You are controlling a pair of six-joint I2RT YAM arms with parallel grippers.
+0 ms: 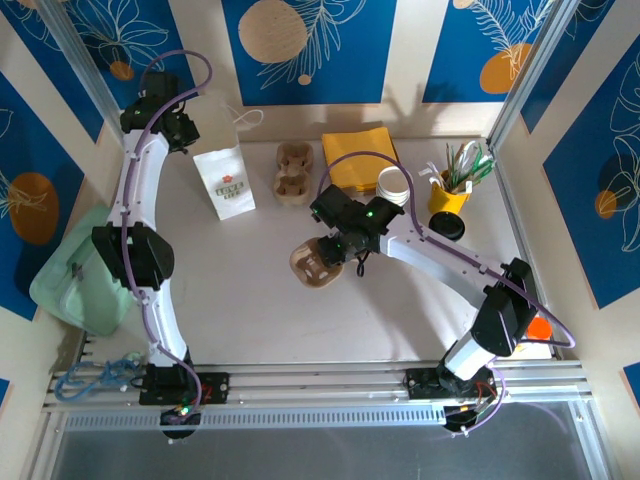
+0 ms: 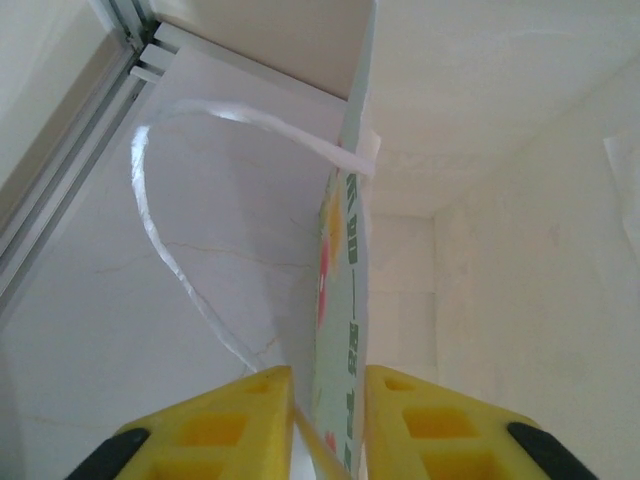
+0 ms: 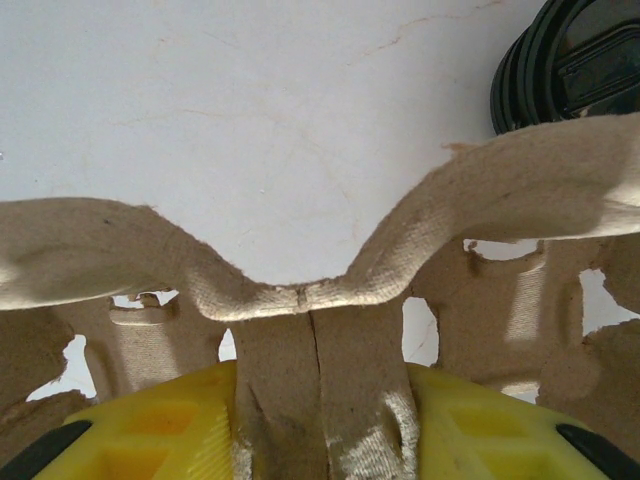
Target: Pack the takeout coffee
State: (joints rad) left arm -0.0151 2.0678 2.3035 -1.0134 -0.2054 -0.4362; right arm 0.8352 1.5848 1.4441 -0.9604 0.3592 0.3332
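Note:
A white paper bag with a red logo stands at the back left of the table. My left gripper is closing on the bag's upright wall, one yellow finger on each side of it, and the bag's handle loops off to the right. My right gripper is shut on the middle rib of a brown pulp cup carrier, which sits mid-table. I cannot pick out the takeout coffee. A black ribbed lid shows beyond the carrier, but I cannot tell whether a cup stands under it.
More pulp carriers lie behind the bag's right side. Yellow napkins, a stack of white cups, a yellow cup of utensils and loose black lids stand at the back right. A green bag lies off the table's left edge.

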